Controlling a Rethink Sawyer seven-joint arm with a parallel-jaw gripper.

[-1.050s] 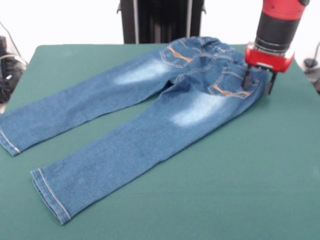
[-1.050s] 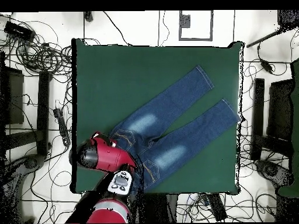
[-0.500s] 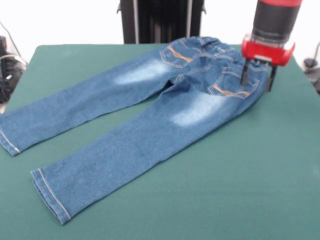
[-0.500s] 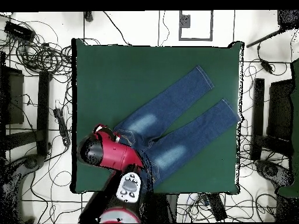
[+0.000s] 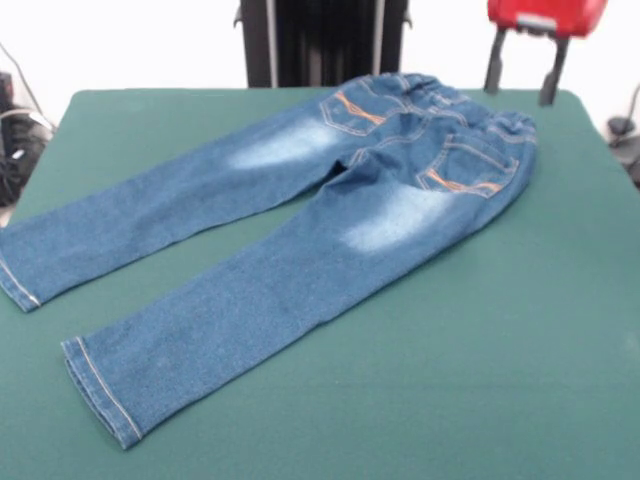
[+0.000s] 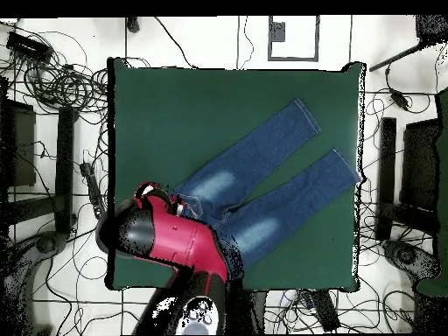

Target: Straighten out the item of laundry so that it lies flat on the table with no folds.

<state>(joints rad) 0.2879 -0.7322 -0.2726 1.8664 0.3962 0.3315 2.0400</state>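
Jeans lie spread on the table from the front, waistband just below the lifted gripper, its fingers apart and empty, while from overhead the legs run away from the arm toward the table's far corner.

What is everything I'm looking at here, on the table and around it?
Jeans: one pair, blue denim with pale faded patches and orange pocket stitching, spread across the table, legs apart.
Table: one, dark green cloth top, under the jeans.
Cables: many, black, on the pale floor around the table.
Black upright stand: one, behind the table's far edge.
Robot arm: one, red and black, above the waistband end.
Gripper: one, red base with two dark fingers, open, raised clear of the jeans.
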